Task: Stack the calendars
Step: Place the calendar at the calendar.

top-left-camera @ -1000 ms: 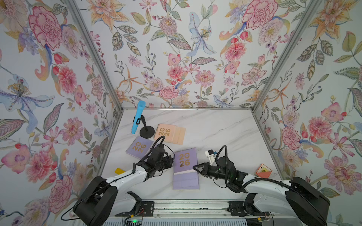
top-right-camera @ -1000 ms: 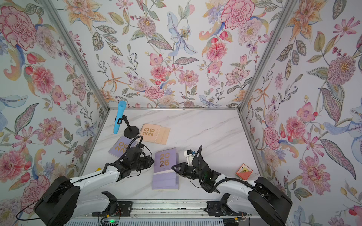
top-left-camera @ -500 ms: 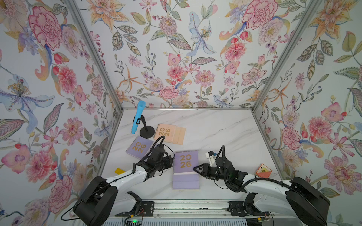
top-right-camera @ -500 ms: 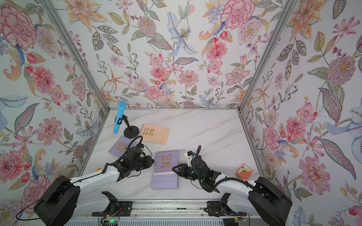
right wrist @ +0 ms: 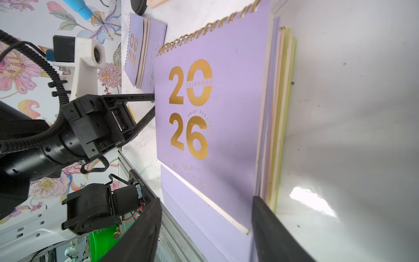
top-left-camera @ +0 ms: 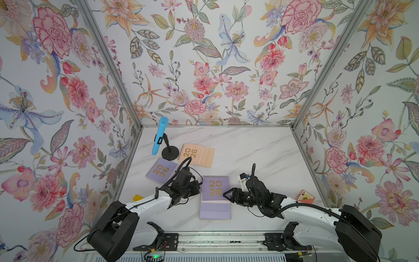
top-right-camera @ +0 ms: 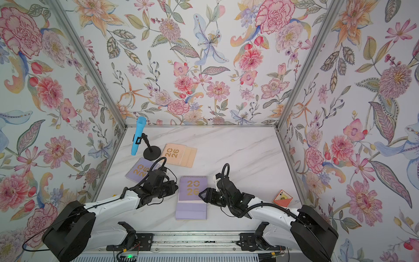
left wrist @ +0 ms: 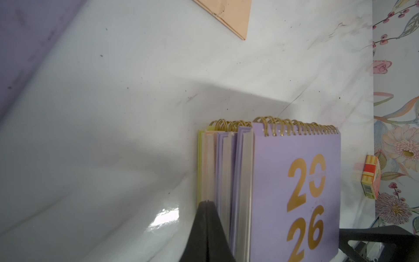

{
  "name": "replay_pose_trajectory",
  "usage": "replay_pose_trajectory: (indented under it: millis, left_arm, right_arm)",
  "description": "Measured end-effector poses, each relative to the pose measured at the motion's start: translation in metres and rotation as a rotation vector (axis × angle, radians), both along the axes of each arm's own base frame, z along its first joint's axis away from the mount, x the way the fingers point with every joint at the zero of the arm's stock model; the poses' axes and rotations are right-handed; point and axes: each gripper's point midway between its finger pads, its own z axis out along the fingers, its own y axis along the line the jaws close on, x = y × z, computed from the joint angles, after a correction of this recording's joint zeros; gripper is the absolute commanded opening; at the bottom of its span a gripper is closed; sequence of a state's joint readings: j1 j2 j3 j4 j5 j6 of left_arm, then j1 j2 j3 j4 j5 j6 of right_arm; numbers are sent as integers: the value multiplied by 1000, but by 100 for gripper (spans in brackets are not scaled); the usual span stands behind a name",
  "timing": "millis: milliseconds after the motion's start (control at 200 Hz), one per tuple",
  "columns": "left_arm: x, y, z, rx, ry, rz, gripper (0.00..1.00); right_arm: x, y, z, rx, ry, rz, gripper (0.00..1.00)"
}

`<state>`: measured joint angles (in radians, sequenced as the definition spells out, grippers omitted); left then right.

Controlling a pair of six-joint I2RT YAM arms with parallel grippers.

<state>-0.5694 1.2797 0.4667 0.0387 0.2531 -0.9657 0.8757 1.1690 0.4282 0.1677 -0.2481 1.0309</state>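
In both top views we look steeply down from high up at the near edge, over the whole white marbled tabletop (top-left-camera: pixel 249 147) (top-right-camera: pixel 238 145) toward the floral-papered back wall (top-left-camera: pixel 215 68). Our wrist cameras sit low and close, facing each other across the stack of lilac, peach and yellow-green spiral-bound calendars (left wrist: pixel 294 181) (right wrist: pixel 226 113); all four views share that stack

Blue mic (top-left-camera: pixel 159 136) on blk stand (top-left-camera: pixel 170 153), orange card (top-left-camera: pixel 306 197), sm yellow block (top-left-camera: pixel 137 197)
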Motion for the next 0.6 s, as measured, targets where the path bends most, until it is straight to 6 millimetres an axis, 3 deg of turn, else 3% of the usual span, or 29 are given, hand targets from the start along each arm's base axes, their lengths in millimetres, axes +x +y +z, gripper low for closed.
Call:
replay_pose_trajectory:
  millis: [295,435,600]
  left_arm:
    - [8,6,6,61,-10,8,0]
    - [23,18,15,124,-37,31,0]
    - [54,42,27,222,-61,75,0]
  right_arm:
    - [17,-23,2,-74,-2,-68,77]
    - [47,-41,19,-67,-32,-139,79]
    - [93,-56,38,-66,-52,-194,80]
